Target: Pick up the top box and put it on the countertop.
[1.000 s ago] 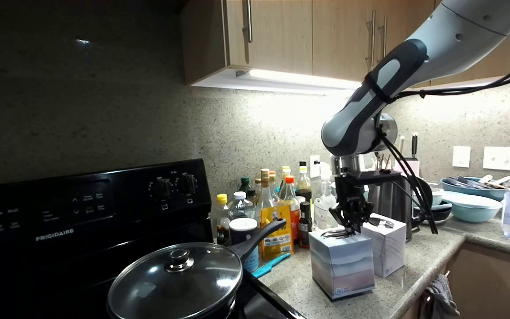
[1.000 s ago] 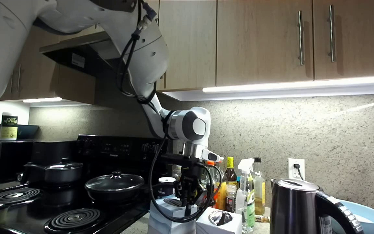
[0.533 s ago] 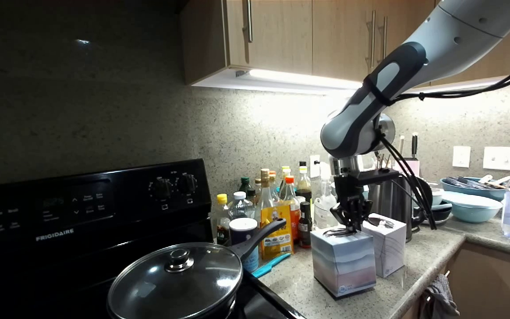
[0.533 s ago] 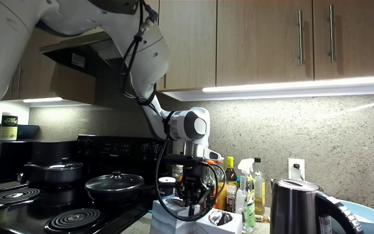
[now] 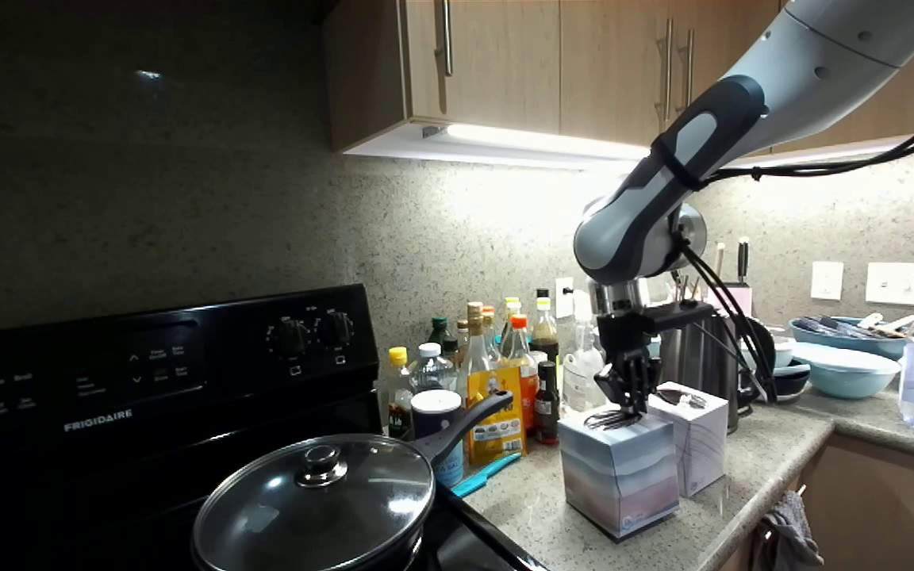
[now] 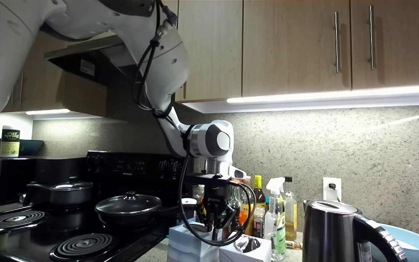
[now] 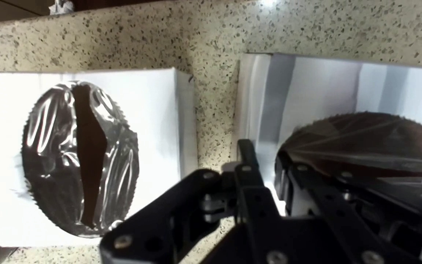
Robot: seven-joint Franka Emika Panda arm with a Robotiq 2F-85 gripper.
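Note:
The top box (image 5: 620, 476) is a pale blue-grey tissue box with wavy bands. It also shows in the other views (image 6: 187, 243) (image 7: 324, 80). My gripper (image 5: 627, 412) points down at its top edge (image 6: 211, 230). In the wrist view the gripper (image 7: 264, 148) is nearly closed around the strip between the box's side and its oval opening. One finger is outside the side face, the other at the opening. The box stands at or just above the countertop (image 5: 790, 432); I cannot tell whether its whole base touches. Part of its top is hidden by the gripper.
A similar white box (image 5: 699, 444) stands close beside it, with a narrow gap between (image 7: 159, 121). A lidded pan (image 5: 266, 515) is on the black stove. Bottles (image 5: 477, 349) line the wall. A dark kettle (image 6: 326, 233) stands beyond the white box.
The gripper and the box have turned slightly. In an exterior view the box has shifted a little to the right and its front corner sits lower. The white box has not moved.

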